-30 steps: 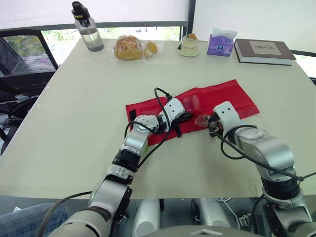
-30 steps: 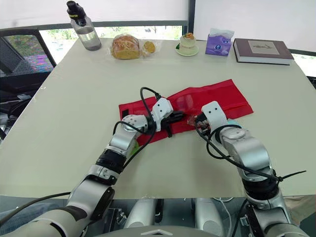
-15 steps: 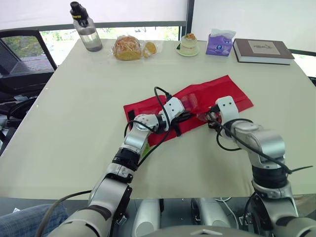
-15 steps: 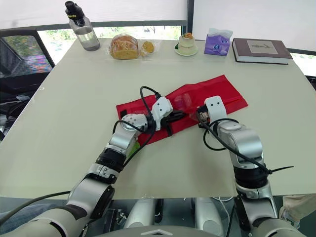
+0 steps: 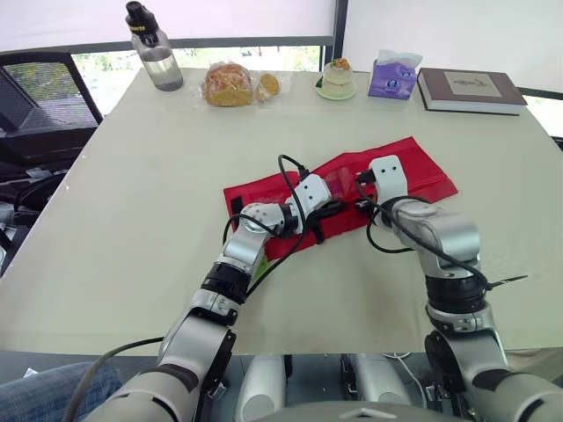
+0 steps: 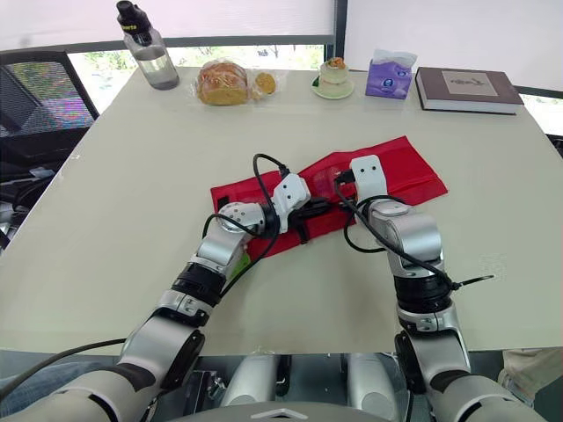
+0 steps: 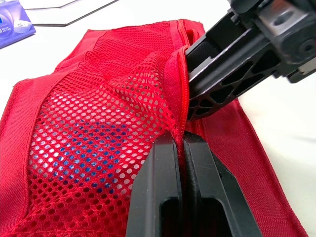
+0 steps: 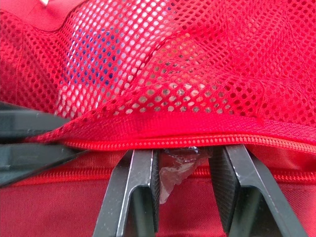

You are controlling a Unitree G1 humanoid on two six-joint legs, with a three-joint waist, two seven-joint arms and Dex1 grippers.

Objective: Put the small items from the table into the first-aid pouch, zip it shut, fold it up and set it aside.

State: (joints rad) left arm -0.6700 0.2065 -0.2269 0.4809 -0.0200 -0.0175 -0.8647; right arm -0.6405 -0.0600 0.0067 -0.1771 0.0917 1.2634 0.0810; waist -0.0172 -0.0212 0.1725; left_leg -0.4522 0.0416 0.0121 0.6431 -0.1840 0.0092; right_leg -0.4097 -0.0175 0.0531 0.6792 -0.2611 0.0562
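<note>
The red first-aid pouch (image 5: 413, 167) lies unfolded in the middle of the table. My left gripper (image 7: 181, 143) is shut on the zipper edge of its mesh pocket (image 7: 98, 133) and lifts it into an opening. Something blue (image 7: 74, 148) shows through the mesh. My right gripper (image 8: 182, 158) is at the pocket mouth, its fingertips just under the raised edge. It holds a small item in a clear wrapper (image 8: 175, 165). In the head views the two grippers (image 5: 330, 208) (image 5: 361, 192) sit close together on the pouch.
Along the table's far edge stand a water bottle (image 5: 157, 53), bagged bread (image 5: 230, 85), a small dessert cup (image 5: 338, 81), a purple tissue pack (image 5: 392, 77) and a book (image 5: 464, 89). A black chair (image 5: 35, 97) is at the far left.
My right gripper has carried the wrapped item from the pouch's near edge up and leftward to the pocket mouth beside the left gripper. The left gripper has kept its pinch in place.
</note>
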